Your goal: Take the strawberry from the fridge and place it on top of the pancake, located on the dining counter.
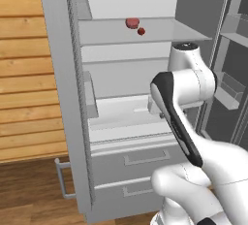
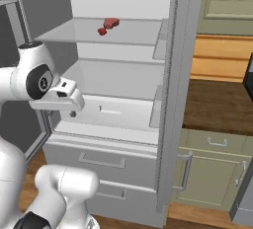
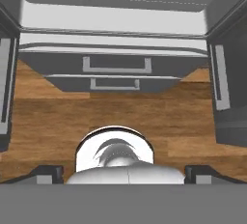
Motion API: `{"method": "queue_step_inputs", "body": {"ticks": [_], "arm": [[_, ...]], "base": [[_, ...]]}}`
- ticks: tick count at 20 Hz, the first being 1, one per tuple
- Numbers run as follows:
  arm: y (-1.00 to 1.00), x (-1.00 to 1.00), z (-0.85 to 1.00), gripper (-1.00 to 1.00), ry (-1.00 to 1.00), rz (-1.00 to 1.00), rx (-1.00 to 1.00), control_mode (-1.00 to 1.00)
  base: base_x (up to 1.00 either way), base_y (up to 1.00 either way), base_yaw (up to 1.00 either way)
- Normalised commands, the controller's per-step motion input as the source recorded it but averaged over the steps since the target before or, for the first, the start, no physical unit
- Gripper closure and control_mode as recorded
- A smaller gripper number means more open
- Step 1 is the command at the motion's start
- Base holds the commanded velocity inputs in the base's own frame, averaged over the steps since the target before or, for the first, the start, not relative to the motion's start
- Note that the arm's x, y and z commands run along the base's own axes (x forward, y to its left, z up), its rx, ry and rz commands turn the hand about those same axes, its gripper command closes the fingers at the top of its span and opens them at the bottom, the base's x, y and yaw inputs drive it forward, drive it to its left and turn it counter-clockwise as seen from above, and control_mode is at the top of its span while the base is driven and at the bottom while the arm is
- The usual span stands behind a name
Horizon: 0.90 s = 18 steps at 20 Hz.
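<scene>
- I read no brand, label or writing on any surface.
- I see the fridge [image 1: 72,98] with both doors swung open; the grey shelves, the door bins and the two lower drawers face the base.
- The strawberry [image 1: 141,31] sits on the upper shelf [image 1: 160,32], near its front edge. In the right base view I find the same strawberry [image 2: 102,31] on that shelf.
- A second red lump [image 1: 132,23], larger and paler, lies just behind the strawberry, close beside it; I cannot tell whether the two touch.
- In the hand view, the gripper [image 3: 123,175] has its jaws spread wide: the two dark fingertips [image 3: 46,174] stand near opposite sides of the picture. Nothing sits between them and they touch nothing.
- The hand view looks down at the wooden floor [image 3: 58,117] and the fridge drawers [image 3: 116,66], with their two bar handles.
- The left base view adds a wood-plank wall [image 1: 26,69] to the left of the fridge and the bins of the right-hand door [image 1: 230,88].
- The right base view adds green-grey cabinets [image 2: 212,173] under a dark-brown countertop [image 2: 217,104] to the right of the fridge.
- In both base views the arm [image 1: 186,81] stands in front of the open compartment, below the strawberry's shelf.
</scene>
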Motion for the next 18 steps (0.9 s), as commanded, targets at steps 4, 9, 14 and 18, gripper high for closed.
{"method": "queue_step_inputs", "body": {"ticks": [4, 9, 14, 18], "arm": [[-0.01, -0.02, 0.00, -1.00, 0.02, 0.21, 0.15, -1.00], [-0.23, -0.20, -0.03, -1.00, 0.00, 0.02, 0.08, -1.00], [-0.01, -0.43, -0.16, -1.00, -0.01, -0.11, 0.01, -1.00], [0.00, -0.30, -0.20, -1.00, 0.00, -0.13, 0.00, -1.00]], "base": [[0.00, 0.00, 0.00], [0.00, 0.00, 0.00], [0.00, 0.00, 0.00], [0.00, 0.00, 0.00]]}}
